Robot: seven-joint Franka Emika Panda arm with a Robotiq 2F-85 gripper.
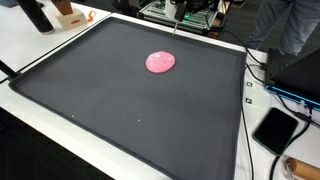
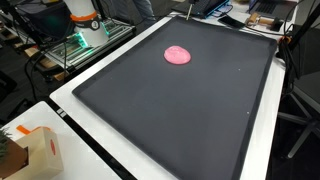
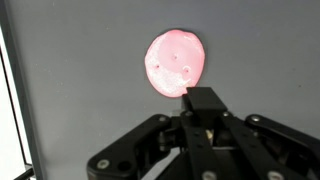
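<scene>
flat round pink putty disc was noted just ahead of gripper, its fingers nearly closed; approach stage judged.

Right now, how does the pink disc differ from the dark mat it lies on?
The pink disc is round and bright; the dark mat is four-sided and near black. The pink disc is small; the dark mat is many times wider. The pink disc looks slightly glossy, the dark mat dull. Both lie flat.

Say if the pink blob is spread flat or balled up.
Spread flat: the pink blob is a low disc on the black mat in both exterior views.
</scene>
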